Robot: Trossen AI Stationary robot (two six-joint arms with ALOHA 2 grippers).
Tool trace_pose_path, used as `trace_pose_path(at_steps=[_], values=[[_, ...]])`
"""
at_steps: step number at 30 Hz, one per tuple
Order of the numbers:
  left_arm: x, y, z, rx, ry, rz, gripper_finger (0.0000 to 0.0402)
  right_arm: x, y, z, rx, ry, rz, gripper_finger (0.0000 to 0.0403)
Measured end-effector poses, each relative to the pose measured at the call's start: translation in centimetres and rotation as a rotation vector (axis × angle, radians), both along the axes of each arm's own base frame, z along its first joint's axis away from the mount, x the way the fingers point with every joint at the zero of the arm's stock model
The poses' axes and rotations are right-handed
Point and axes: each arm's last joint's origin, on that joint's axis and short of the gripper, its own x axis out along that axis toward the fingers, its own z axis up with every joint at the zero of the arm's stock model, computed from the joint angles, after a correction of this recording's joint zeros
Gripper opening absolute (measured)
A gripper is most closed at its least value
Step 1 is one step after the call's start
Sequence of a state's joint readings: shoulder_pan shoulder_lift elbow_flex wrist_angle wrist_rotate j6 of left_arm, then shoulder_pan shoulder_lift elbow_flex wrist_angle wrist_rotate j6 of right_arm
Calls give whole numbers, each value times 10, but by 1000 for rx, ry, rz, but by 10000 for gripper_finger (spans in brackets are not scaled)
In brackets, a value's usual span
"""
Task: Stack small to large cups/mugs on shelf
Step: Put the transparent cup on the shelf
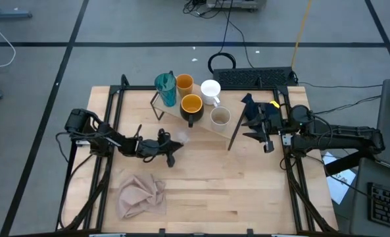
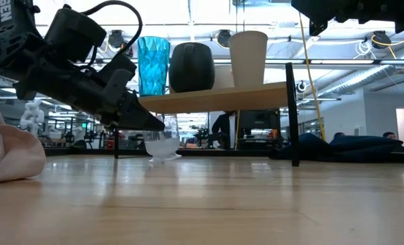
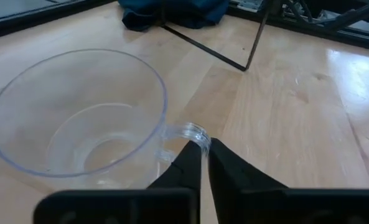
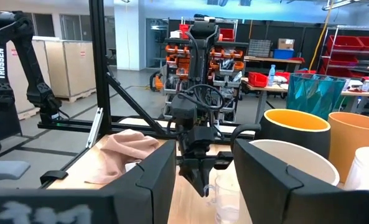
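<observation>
A tiny clear glass with a side handle stands upright on the table just in front of the shelf. My left gripper is shut on it, low over the table. On the shelf board stand the teal tumbler, the orange cup, the white mug, the black mug with an orange inside and the beige cup. My right gripper hangs open, high at the shelf's right end, holding nothing. My left gripper pinches the glass's small handle between its two fingertips. The fingers come from the table's left, slanting a little downward. The glass stands upright with its base on the table.
A pink cloth lies crumpled at the near left. A navy cloth lies at the far right by the shelf's black wire legs. Bare wood stretches across the near middle and right of the table.
</observation>
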State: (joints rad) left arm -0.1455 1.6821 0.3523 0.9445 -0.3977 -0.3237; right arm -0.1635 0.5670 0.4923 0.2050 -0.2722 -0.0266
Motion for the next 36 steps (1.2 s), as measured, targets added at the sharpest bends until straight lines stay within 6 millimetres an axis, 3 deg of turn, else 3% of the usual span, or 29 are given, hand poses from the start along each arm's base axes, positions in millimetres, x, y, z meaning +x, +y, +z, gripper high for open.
trace_pose_path(at_steps=[8, 16, 28, 36], values=[[1, -4, 0, -29, 9, -130, 8, 0, 0, 0, -1, 0, -1, 153], [2, -16, 6, -48, -46, -390, 4, 0, 0, 0, -2, -1, 8, 153], [-1, -21, 28, -68, -111, -519, 3, 0, 1, 0, 12, 2, 22, 153], [19, -25, 55, -29, 86, -545, 2, 1, 2, -1, -85, -3, 72, 167]])
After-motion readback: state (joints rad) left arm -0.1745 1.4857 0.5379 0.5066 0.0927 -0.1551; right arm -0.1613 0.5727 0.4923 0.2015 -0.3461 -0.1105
